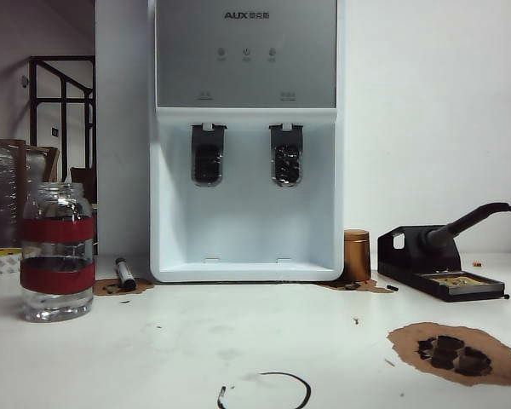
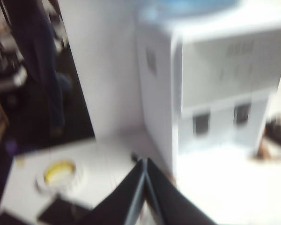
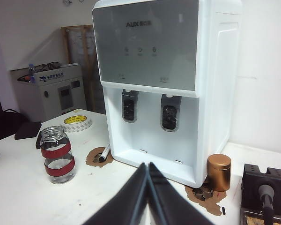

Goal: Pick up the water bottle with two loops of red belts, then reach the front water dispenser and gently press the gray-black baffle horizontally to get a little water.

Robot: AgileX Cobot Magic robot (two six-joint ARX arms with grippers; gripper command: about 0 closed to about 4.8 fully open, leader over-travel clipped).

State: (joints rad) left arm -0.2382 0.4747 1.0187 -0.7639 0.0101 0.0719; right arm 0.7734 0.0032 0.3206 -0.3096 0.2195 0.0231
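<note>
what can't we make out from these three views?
- Water bottle: absent from the blurred left wrist view, so nothing shows how the left gripper stands to it.
- Both arms: outside the exterior view.
- Water dispenser button labels: too small in the exterior and right wrist views.
- Right gripper: fingers shut, bases cut by the frame edge.

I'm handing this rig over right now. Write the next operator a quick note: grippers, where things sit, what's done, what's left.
Left gripper: shut, empty, raised over the table to the dispenser's left.
Right gripper: shut, empty, raised in front of the dispenser.
Bottle: upright on the table left of the dispenser, untouched, no lid.
Baffles: two gray-black ones in the bay, neither pressed.
Done: nothing.
Left: open a gripper, grasp the bottle, carry it into the bay, press a baffle gently for a little water.
</note>
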